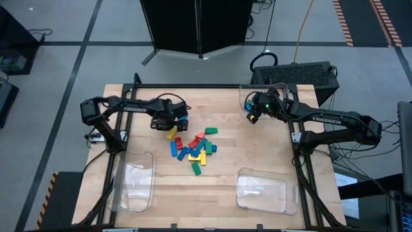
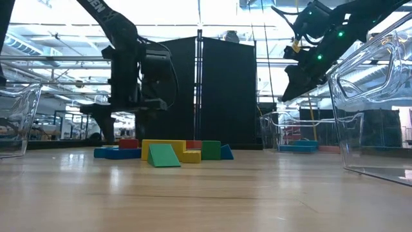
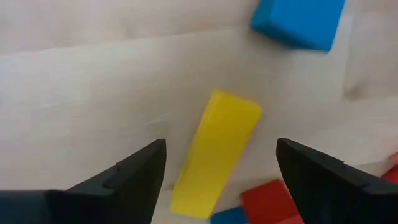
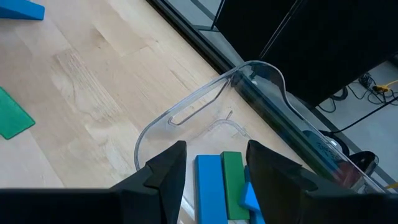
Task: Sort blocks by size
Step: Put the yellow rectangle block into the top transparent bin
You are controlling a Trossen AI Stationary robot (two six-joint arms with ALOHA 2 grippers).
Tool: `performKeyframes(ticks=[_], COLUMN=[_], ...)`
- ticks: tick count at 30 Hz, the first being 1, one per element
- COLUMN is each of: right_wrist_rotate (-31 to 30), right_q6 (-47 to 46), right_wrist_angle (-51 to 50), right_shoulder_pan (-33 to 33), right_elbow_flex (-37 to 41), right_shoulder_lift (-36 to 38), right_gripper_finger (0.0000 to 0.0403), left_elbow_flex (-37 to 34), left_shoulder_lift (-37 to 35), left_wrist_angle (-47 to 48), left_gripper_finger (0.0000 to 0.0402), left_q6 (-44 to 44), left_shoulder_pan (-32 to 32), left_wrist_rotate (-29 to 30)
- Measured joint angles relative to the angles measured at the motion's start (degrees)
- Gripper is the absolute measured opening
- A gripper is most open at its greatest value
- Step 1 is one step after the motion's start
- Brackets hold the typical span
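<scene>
Several small blocks in blue, green, red and yellow lie in a loose pile at the table's middle. My left gripper is open and points down over the pile's far left end. Its fingers stand on either side of a long yellow block that lies flat on the table, without touching it. A blue block lies beyond it. My right gripper is open and empty, raised above a clear tray at the far right. A blue block and a green block lie side by side in that tray.
A clear tray stands near the front left edge and another near the front right. In the low view the front right tray looms close. Bare wood lies between the pile and the front trays.
</scene>
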State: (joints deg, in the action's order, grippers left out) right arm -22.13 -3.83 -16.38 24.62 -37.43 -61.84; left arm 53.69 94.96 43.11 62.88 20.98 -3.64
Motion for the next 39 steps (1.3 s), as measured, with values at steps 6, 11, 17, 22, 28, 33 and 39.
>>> performKeyframes(ticks=[6, 11, 17, 22, 28, 33, 39], right_wrist_rotate=[0.02, 0.02, 0.02, 0.02, 0.24, 3.01, 4.84], right_q6=[-0.4, -0.91, -1.26, -1.49, -1.94, -2.61, -1.67], right_wrist_angle=[-0.02, -0.13, -0.22, -0.18, 0.64, 1.32, 2.1], right_shoulder_pan=[0.02, 0.0, -0.04, -0.04, -0.04, -0.32, -2.36], right_elbow_flex=[0.0, 0.0, -0.02, -0.02, 1.08, 1.16, 1.18], right_shoulder_lift=[0.0, 0.0, 0.0, 0.0, 0.0, 0.0, 0.0], right_gripper_finger=[0.0162, 0.0162, 0.0162, 0.0162, 0.0162, 0.0162, 0.0162], left_elbow_flex=[-0.72, -0.59, -0.5, -0.13, -0.24, -0.24, 3.24], left_shoulder_lift=[1.12, 2.74, 3.13, 3.23, 3.3, 2.86, 2.29], left_wrist_angle=[-0.29, -0.7, -0.86, -2.02, -5.26, -6.02, -7.35], left_gripper_finger=[0.0286, 0.0286, 0.0263, 0.0197, 0.0131, 0.0107, 0.0104], left_q6=[-3.67, -6.51, -7.15, -12.81, -19.04, -24.66, -33.81], left_shoulder_pan=[-2.07, -2.83, -3.1, -3.13, -3.13, -3.04, -2.81], left_wrist_rotate=[0.76, 2.3, 3.42, 5.08, 6.32, 6.96, 5.28])
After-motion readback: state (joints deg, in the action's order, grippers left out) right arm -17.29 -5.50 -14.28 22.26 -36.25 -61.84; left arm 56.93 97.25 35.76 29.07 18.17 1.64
